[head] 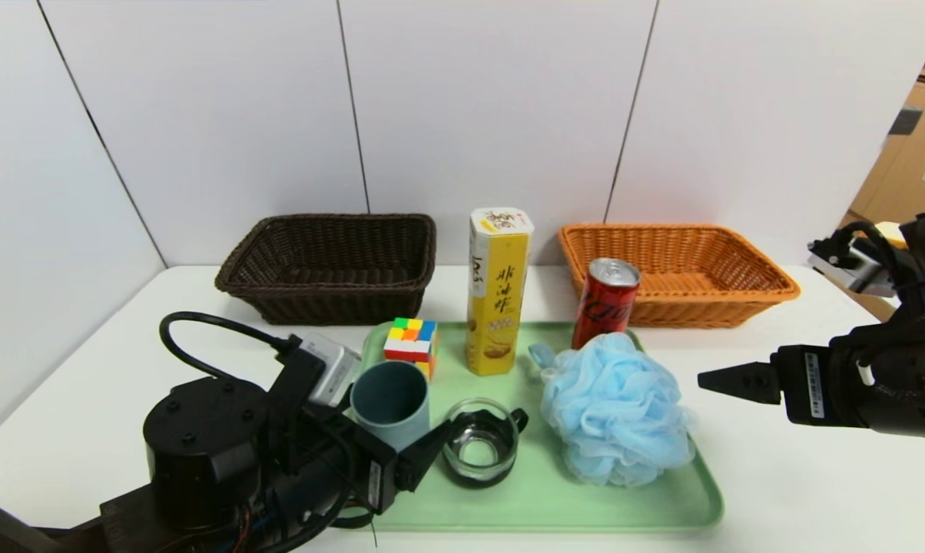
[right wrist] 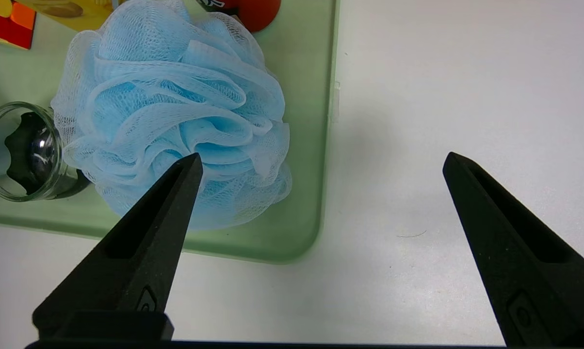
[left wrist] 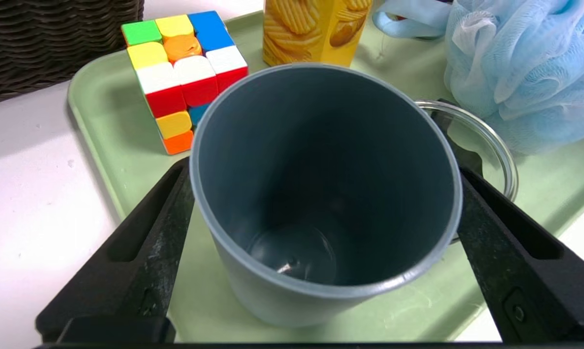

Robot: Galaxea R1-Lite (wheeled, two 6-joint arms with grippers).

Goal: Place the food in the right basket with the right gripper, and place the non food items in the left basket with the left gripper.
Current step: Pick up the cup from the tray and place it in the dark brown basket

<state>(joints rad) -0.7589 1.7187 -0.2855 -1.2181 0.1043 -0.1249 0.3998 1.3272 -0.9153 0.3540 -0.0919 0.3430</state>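
- The left pincer straddles the blue-grey plastic cup, one finger on each side of its wall; the jaws stand spread wide and appear to meet the cup's sides, though whether they press or merely brush it is hard to tell from the wrist view
- The cup stands upright on the green tray, near its left front corner; the puzzle cube is just behind it and the clear glass mug just beside it on the right
- To do this step well: close squarely on the cup's mid-wall, not the rim, so the smooth plastic does not squirt upward; lift straight up before swinging, since the mug's rim sits close to the right finger
- Then carry the cup back and left to the dark brown basket, which holds nothing yet, and lower it inside before letting go
- The right pincer hovers wide open over the bare surface, right of the tray and near the light blue bath sponge; it grips nothing
- The yellow snack carton and red drink can stand at the tray's back, awaiting the orange basket
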